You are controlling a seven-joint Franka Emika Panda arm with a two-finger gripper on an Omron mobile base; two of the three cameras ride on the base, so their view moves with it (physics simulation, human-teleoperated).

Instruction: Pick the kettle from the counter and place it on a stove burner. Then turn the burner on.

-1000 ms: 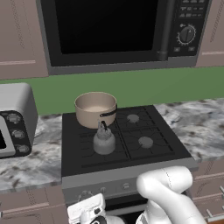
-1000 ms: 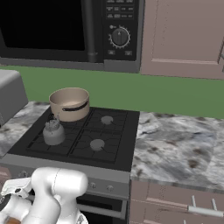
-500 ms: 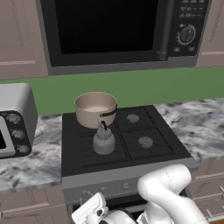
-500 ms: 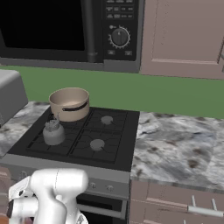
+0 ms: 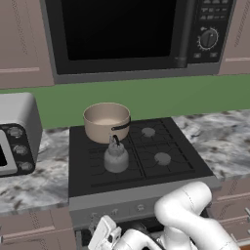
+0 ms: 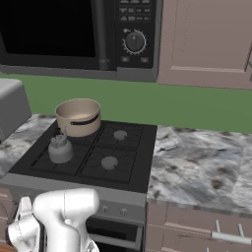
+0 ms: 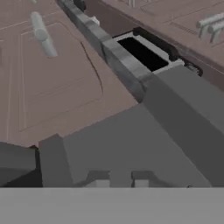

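Kettle (image 5: 116, 157), squat grey metal, on front-left stove burner (image 5: 115, 165) beside tan round saucepan (image 5: 106, 121); marbled desk (image 5: 217, 139); gripper (image 5: 104, 233) open, empty.

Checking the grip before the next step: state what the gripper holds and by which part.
Nothing is held. The gripper is open, low before the stove front; the kettle stands alone on a front burner.

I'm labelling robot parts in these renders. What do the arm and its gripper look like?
The arm is glossy white, built of thick rounded tube-like segments with bulbous elbows and dark joints. No cables or markings can be made out. The hand end is a boxy white block; in the hand view the gripper has two small square grey finger tips.
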